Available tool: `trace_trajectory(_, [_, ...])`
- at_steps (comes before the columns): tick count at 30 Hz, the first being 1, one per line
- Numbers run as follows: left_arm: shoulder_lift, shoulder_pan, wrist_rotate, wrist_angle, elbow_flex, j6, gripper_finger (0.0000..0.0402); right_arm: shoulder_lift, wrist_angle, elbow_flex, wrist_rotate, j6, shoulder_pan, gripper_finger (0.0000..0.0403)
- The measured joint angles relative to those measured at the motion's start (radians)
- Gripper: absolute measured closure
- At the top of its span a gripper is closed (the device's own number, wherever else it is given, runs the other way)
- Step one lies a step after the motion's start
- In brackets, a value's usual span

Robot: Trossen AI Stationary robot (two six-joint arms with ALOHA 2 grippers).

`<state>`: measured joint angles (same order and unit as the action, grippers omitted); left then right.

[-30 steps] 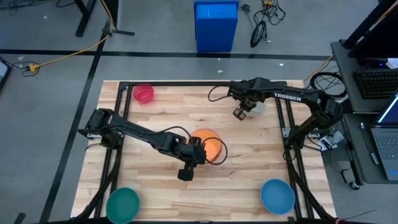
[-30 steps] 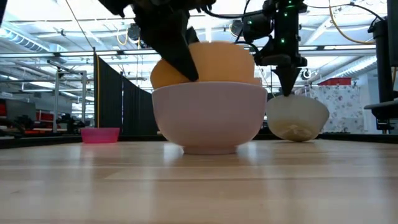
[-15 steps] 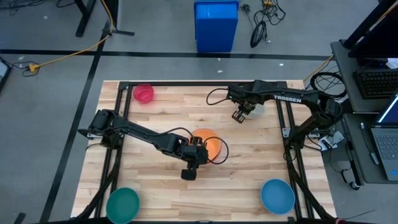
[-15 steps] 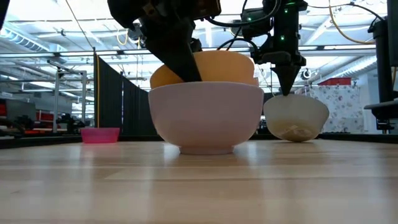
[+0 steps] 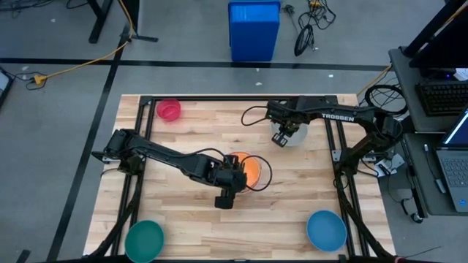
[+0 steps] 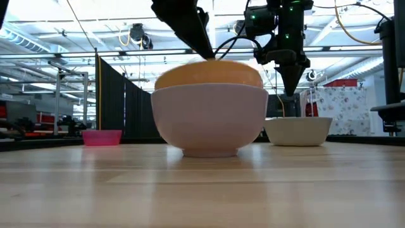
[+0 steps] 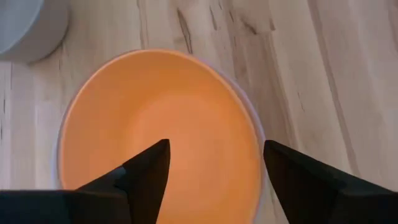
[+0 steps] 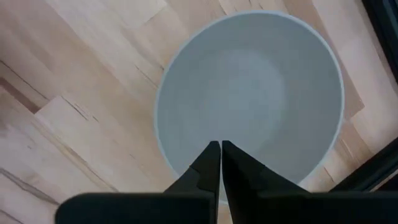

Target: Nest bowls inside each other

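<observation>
From above, you see the left gripper [image 5: 232,172] over the orange bowl [image 5: 247,170] near the middle of the table [image 5: 190,212], and the right gripper [image 5: 284,131] over a pale bowl [image 5: 289,136] toward the far right. A magenta bowl [image 5: 169,109] sits at the far left corner, a teal bowl [image 5: 144,238] at the near left, a blue bowl [image 5: 325,229] at the near right.

At table height, you find the orange bowl [image 6: 209,73] sitting inside a white bowl [image 6: 209,119], its rim showing above the white rim. The pale bowl [image 6: 297,130] stands upright behind, the magenta bowl [image 6: 102,137] off to the side.

Through the left wrist camera, your fingers [image 7: 149,171] stand spread apart above the orange bowl [image 7: 149,124], grasping nothing; a grey bowl [image 7: 28,25] lies just beside.

Through the right wrist camera, your fingers [image 8: 211,165] are pressed together, empty, over the pale bowl [image 8: 249,81].
</observation>
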<state>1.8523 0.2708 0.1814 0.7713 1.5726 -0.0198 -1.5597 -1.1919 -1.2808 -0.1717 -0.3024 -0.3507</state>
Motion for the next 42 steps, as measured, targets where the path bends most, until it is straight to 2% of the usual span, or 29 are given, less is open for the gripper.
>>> trace_trajectory(5, [0.0, 0.0, 0.0, 0.045, 0.0, -0.009, 0.0152, 0.0, 0.01, 0.006, 0.064, -0.018, 0.024, 0.0402])
trace_trajectory(8, [-0.004, 0.0, 0.0, 0.106, 0.0, -0.061, 0.0152, 0.0, 0.017, 0.054, 0.072, -0.03, 0.054, 0.0387])
trace_trajectory(13, [-0.053, 0.02, 0.007, 0.231, -0.001, -0.153, 0.0152, 0.0, 0.106, 0.18, 0.073, -0.015, 0.074, 0.0313])
trace_trajectory(17, [-0.107, 0.044, 0.015, 0.25, -0.001, -0.184, 0.0152, 0.0, 0.21, 0.254, 0.043, -0.001, 0.074, 0.0251])
trace_trajectory(22, [-0.177, 0.077, 0.037, 0.242, 0.0, -0.186, 0.0152, 0.0, 0.255, 0.288, 0.039, 0.02, 0.071, 0.0215])
trace_trajectory(26, [-0.229, 0.095, 0.068, 0.244, 0.0, -0.237, 0.0152, 0.0, 0.272, 0.307, 0.039, 0.03, 0.062, 0.0243])
trace_trajectory(33, [-0.287, 0.153, 0.09, 0.346, 0.0, -0.405, 0.0152, 0.0, 0.282, 0.314, 0.041, 0.034, 0.059, 0.0387])
trace_trajectory(37, [-0.298, 0.194, 0.128, 0.455, 0.0, -0.569, 0.0154, 0.0, 0.269, 0.297, 0.041, 0.034, 0.062, 0.0398])
trace_trajectory(42, [-0.298, 0.254, 0.204, 0.58, -0.017, -0.759, 0.0167, 0.022, 0.245, 0.203, 0.044, 0.051, 0.116, 0.0402])
